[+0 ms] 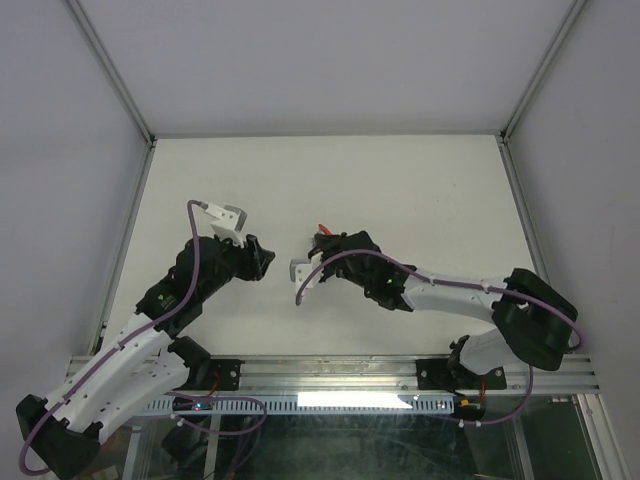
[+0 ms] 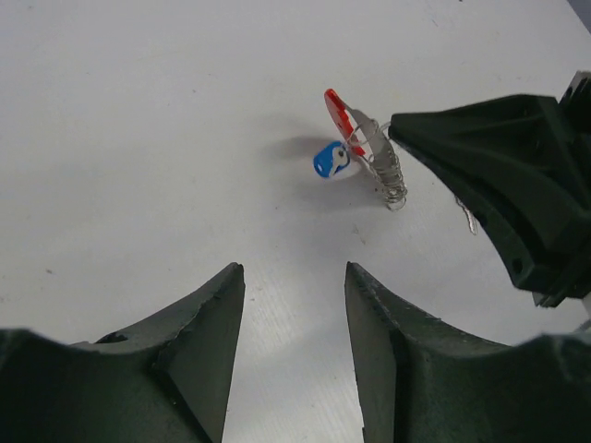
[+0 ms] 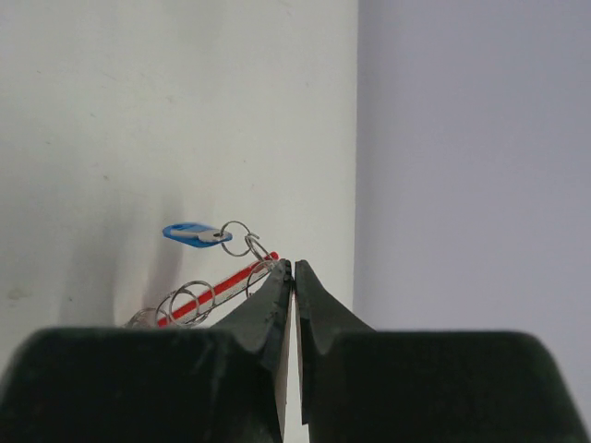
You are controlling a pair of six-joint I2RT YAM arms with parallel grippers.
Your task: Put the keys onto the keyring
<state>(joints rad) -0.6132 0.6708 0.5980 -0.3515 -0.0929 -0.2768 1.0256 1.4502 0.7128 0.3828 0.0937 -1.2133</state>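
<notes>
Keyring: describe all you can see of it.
The keyring is a flat red tab carrying silvery metal rings and a short coiled chain. The right claw is shut on one end and holds it tilted and edge-on. A blue key hangs off it by small linked rings. Whether the chain touches the table is unclear.

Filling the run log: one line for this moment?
right gripper: shut on keyring | left gripper: open, empty | blue key: looks threaded | yellow key: unseen

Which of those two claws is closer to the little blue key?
Right. The right gripper pinches the keyring right beside the blue key; the left gripper stands open, apart from it.
</notes>
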